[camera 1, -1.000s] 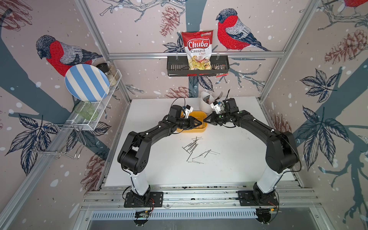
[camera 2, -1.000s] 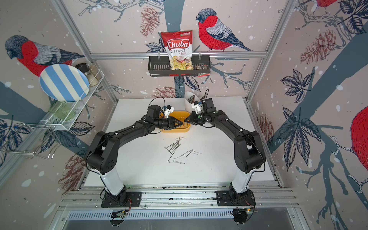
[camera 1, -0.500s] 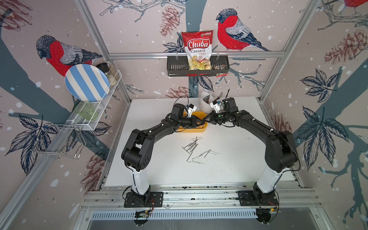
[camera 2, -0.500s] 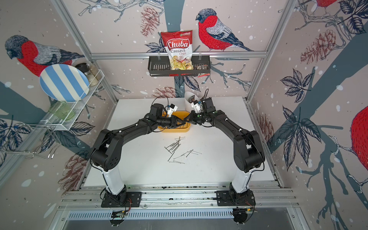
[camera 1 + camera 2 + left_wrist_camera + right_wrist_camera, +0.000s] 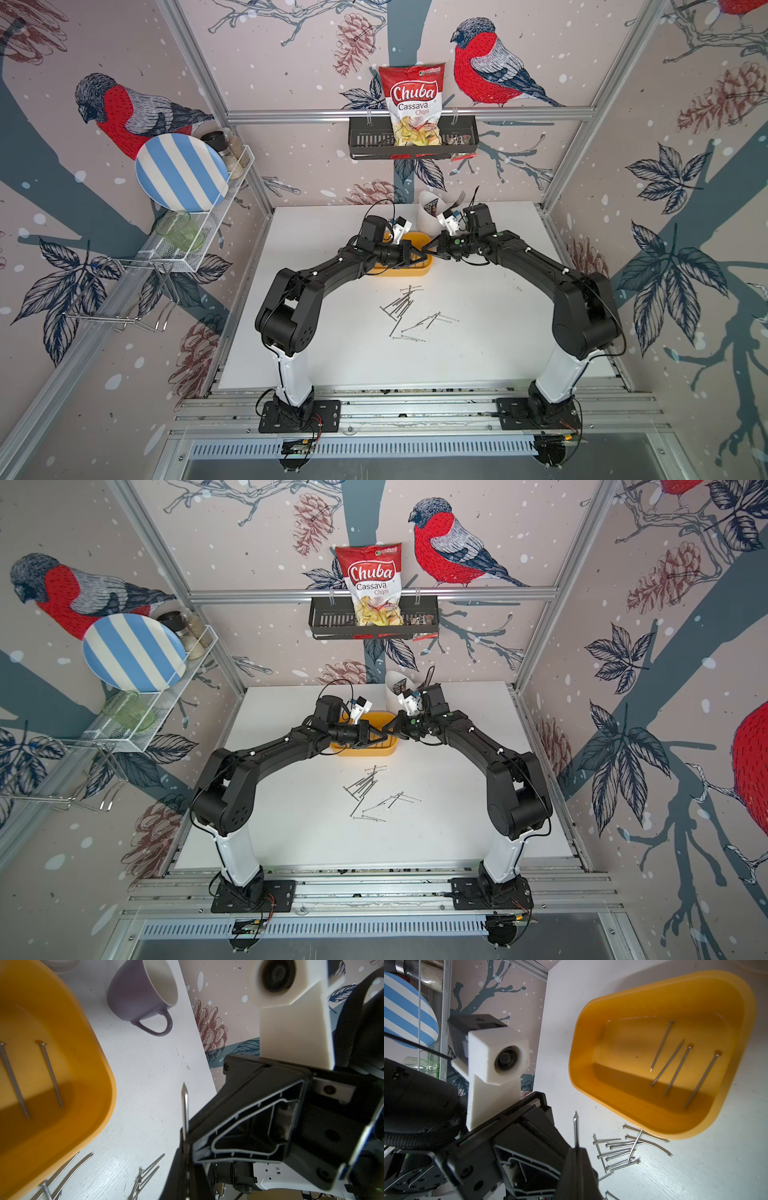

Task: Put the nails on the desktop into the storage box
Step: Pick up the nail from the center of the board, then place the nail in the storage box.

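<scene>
Likely mid-handover, the left pincer (image 5: 184, 1154) and right pincer (image 5: 576, 1155) both clamp one thin dark-grey metal nail (image 5: 184, 1105) just beside the shallow yellow plastic storage box (image 5: 62, 1142) on the white bench (image 5: 145, 1064); next, one must release, the other drop it inside.

Storage box (image 5: 399, 272) at the desktop's (image 5: 519, 340) rear centre.
Four nails (image 5: 675, 1059) lie inside; loose nails (image 5: 405, 309) lie before it, cutlery holder (image 5: 428, 210) behind, mug (image 5: 141, 993) nearby; one nail (image 5: 185, 1105) stands between left gripper (image 5: 184, 1151) and right gripper (image 5: 576, 1155) by its right end.
</scene>
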